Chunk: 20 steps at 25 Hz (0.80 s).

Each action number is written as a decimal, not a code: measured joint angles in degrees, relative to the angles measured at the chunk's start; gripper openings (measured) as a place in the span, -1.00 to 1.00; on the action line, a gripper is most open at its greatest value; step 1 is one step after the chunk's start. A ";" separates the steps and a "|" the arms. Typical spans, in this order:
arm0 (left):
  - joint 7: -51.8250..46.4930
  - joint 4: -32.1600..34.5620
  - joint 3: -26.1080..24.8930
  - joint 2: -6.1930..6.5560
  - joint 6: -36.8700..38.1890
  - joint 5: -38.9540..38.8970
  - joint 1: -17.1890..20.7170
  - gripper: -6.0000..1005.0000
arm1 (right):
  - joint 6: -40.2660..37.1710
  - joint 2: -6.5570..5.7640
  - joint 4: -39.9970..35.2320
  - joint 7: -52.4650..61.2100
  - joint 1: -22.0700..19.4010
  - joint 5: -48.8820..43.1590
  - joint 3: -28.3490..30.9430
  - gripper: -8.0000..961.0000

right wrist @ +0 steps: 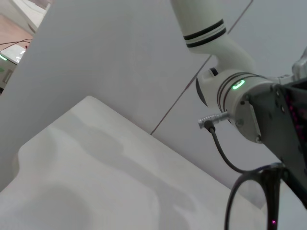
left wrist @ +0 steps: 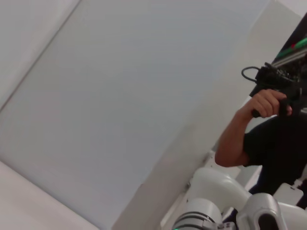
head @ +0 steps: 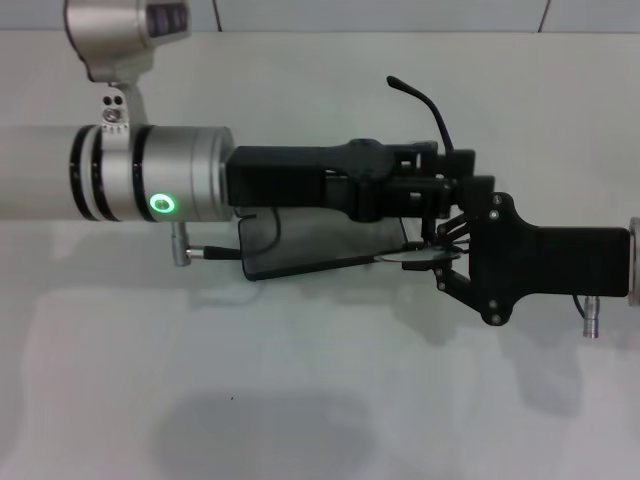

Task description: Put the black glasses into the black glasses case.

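Currently my left gripper (head: 440, 185) clamps the black glasses case (head: 300, 250) above the bench (head: 320, 400) while my right gripper (head: 450, 245) grasps the black glasses (head: 415, 257) at its open end; next, judged: slide them inside, level.

Head view steeply down over table (head: 320, 400); both wrist views outward, roomward.
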 joint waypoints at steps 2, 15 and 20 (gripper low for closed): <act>-0.21 0.13 0.04 -0.21 -0.01 0.82 -0.52 0.41 | -0.01 0.01 -0.06 -0.35 0.03 0.01 -0.01 -0.88; 0.02 0.35 -0.62 -0.46 0.56 0.07 -1.41 0.41 | 0.26 0.01 -0.11 -2.64 -0.41 0.79 -0.52 -0.88; -0.16 0.09 -0.70 0.16 -0.91 0.24 -0.66 0.41 | 0.07 0.01 -0.01 -3.06 -0.47 0.79 -0.52 -0.88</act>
